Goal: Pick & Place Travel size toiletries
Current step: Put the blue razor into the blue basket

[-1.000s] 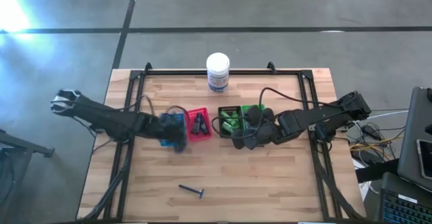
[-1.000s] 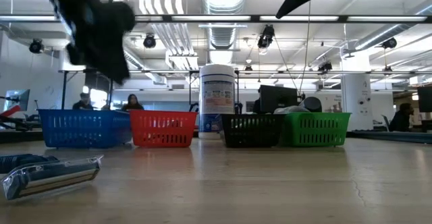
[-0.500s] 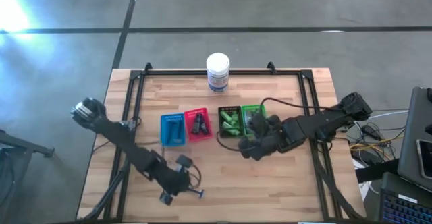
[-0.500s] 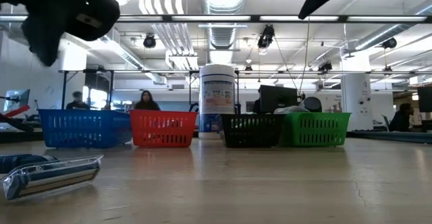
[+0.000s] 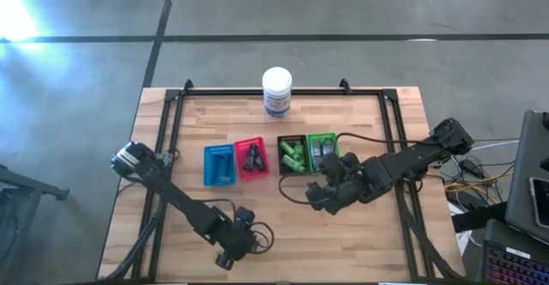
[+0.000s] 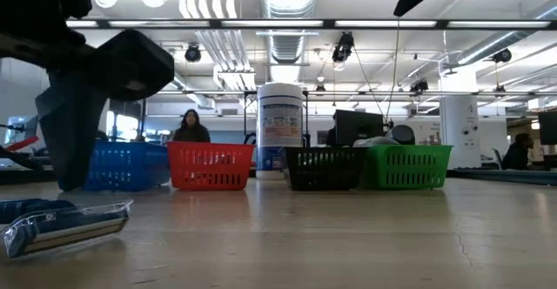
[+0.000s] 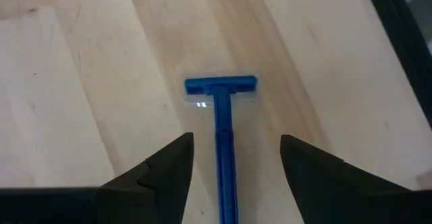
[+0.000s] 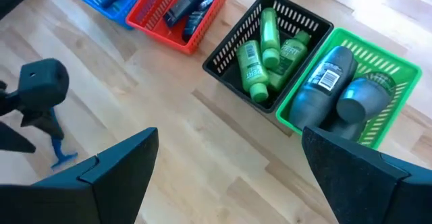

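Left gripper (image 7: 233, 166), fingers about half open, straddles the last loose razor (image 7: 223, 136) on the table (image 5: 360, 242), apparently lined up to grasp; right gripper (image 8: 226, 177), also open, waits near the baskets.

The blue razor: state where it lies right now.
The blue razor lies flat on the wooden table, near its front edge on the left side, between the open fingers of the left gripper, well clear of the blue basket.
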You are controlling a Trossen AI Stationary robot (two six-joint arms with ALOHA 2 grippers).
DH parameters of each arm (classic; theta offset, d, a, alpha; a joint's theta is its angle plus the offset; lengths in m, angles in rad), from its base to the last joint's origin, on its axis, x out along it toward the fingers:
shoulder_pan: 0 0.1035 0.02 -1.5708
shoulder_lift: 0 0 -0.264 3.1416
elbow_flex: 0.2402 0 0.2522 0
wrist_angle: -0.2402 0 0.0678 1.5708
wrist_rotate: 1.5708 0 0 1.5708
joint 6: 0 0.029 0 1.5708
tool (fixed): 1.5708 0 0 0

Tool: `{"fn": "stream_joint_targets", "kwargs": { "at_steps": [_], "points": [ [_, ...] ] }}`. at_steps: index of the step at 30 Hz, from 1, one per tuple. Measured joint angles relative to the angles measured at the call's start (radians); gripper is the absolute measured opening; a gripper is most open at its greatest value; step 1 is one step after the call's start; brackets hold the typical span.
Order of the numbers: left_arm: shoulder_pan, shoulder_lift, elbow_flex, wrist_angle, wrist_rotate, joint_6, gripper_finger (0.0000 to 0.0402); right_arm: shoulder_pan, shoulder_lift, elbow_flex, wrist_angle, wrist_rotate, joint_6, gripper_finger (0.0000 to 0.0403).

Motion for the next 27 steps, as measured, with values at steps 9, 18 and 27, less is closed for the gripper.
{"fn": "stream_joint_targets", "kwargs": {
  "at_steps": [9, 18, 27],
  "points": [
    [0.000, 0.043, -0.012, -0.025, 0.000, -0.017, 0.0193, 0.000, 0.000, -0.002, -0.022, 0.002, -0.009, 0.0364],
    [0.002, 0.041, -0.010, -0.041, -0.017, -0.100, 0.0076, 0.000, 0.000, -0.002, -0.034, 0.002, -0.028, 0.0364],
    [-0.003, -0.002, -0.016, -0.078, -0.064, -0.420, 0.0029, 0.000, -0.012, -0.003, -0.075, 0.001, 0.004, 0.0364]
  ]
}}
